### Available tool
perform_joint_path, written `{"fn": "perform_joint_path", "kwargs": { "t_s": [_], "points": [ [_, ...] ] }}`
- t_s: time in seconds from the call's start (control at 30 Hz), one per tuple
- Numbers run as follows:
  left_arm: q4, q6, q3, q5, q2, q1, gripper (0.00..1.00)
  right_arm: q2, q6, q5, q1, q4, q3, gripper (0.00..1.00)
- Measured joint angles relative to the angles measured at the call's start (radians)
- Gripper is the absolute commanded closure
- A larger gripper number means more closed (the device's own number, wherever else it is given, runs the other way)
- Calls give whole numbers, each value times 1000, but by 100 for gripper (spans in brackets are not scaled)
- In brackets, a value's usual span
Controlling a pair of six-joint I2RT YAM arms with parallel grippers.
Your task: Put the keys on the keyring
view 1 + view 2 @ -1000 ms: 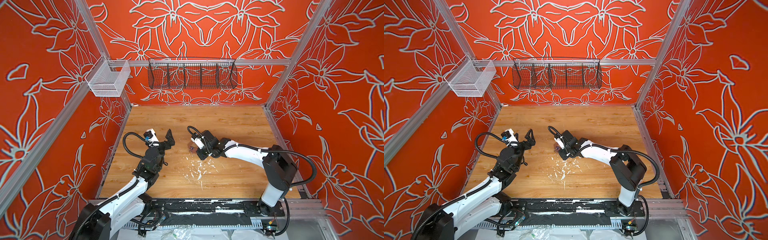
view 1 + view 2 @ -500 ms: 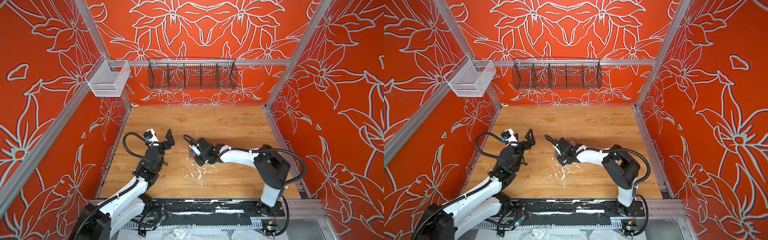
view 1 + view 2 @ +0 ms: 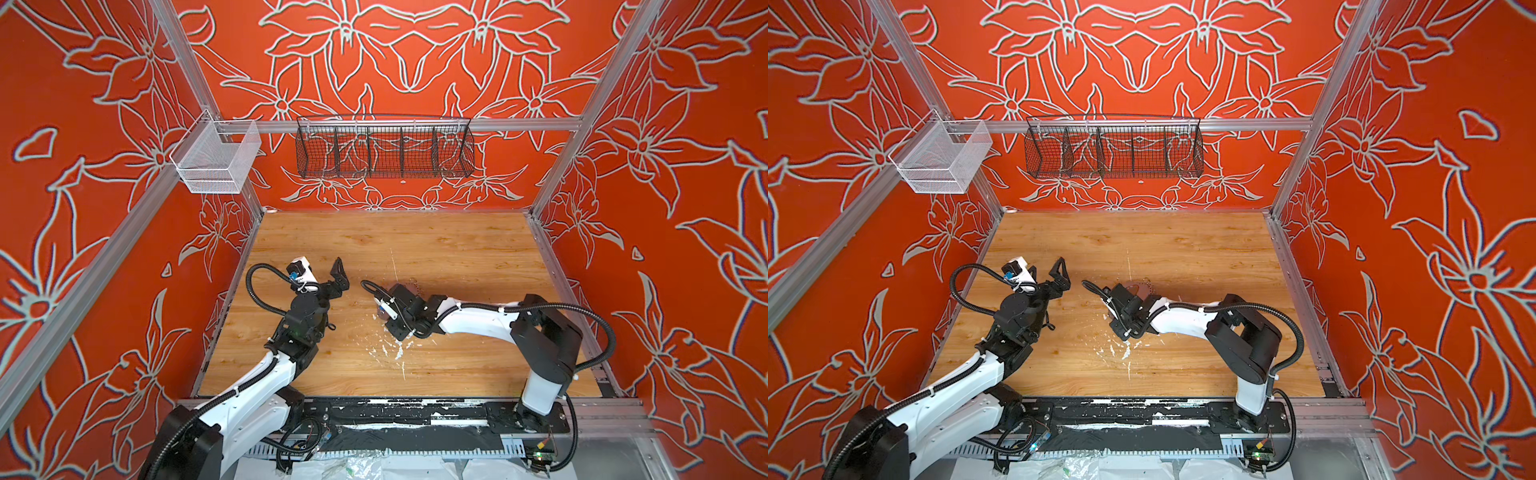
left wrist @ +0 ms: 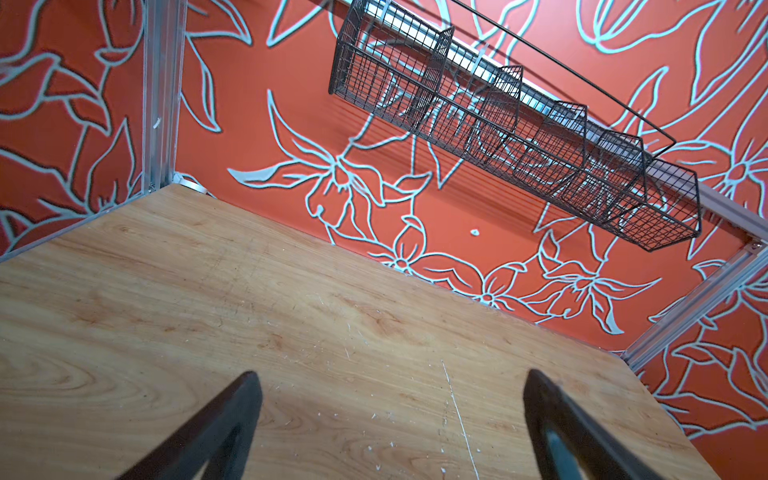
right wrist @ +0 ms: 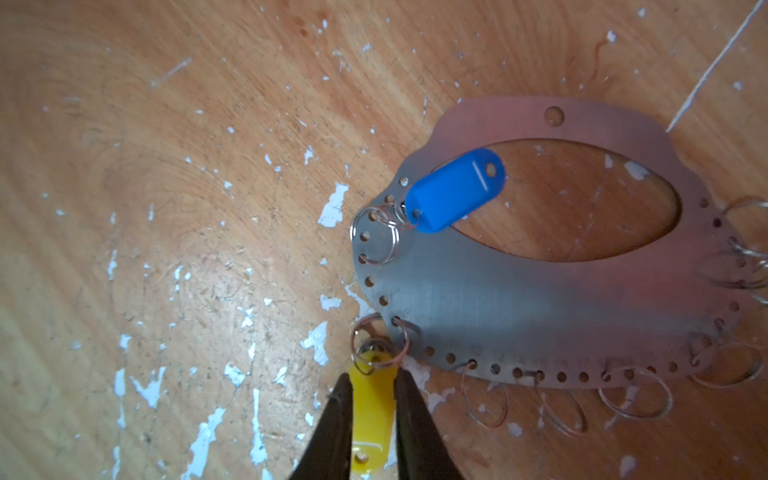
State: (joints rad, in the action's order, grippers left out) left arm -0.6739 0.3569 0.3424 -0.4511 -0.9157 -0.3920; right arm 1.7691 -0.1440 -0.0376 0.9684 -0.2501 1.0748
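Observation:
The keyring (image 5: 540, 299) is a flat grey plate with a large oval hole and small split rings along its edge. It lies on the wooden table and shows in both top views (image 3: 409, 286) (image 3: 1142, 286) just behind my right wrist. The blue-tagged key (image 5: 455, 189) rests on the plate, its ring linked to a split ring. The yellow-tagged key (image 5: 371, 411) lies off the plate's edge, its ring looped through another split ring. My right gripper (image 5: 372, 374) stands narrowly open, a finger close on each side of the yellow tag. My left gripper (image 4: 392, 374) (image 3: 328, 278) is wide open, empty, over bare table.
White paint flecks (image 3: 390, 349) are scattered on the table near my right wrist. A black wire basket (image 3: 384, 147) hangs on the back wall, and a white mesh bin (image 3: 216, 158) on the left rail. Patterned walls close in three sides.
My right wrist has drawn back toward the table's front, and its jaws have parted a little around the yellow tag. The left arm has not moved.

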Motion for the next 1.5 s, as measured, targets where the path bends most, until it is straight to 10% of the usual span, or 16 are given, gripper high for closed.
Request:
{"fn": "perform_joint_path", "kwargs": {
  "t_s": [0.33,0.9,1.13,1.5],
  "points": [
    [2,-18,3,26,-1,3,3,-326,-56,-22,-5,71,-138,55],
    [327,-318,187,268,76,7,3,-708,37,-552,-249,318,-232,29],
    [293,-472,-19,156,144,16,3,-728,179,-610,-462,601,-473,28],
    [283,-452,-4,26,-120,105,3,-529,214,-556,-754,745,-573,27]
  ]
}}
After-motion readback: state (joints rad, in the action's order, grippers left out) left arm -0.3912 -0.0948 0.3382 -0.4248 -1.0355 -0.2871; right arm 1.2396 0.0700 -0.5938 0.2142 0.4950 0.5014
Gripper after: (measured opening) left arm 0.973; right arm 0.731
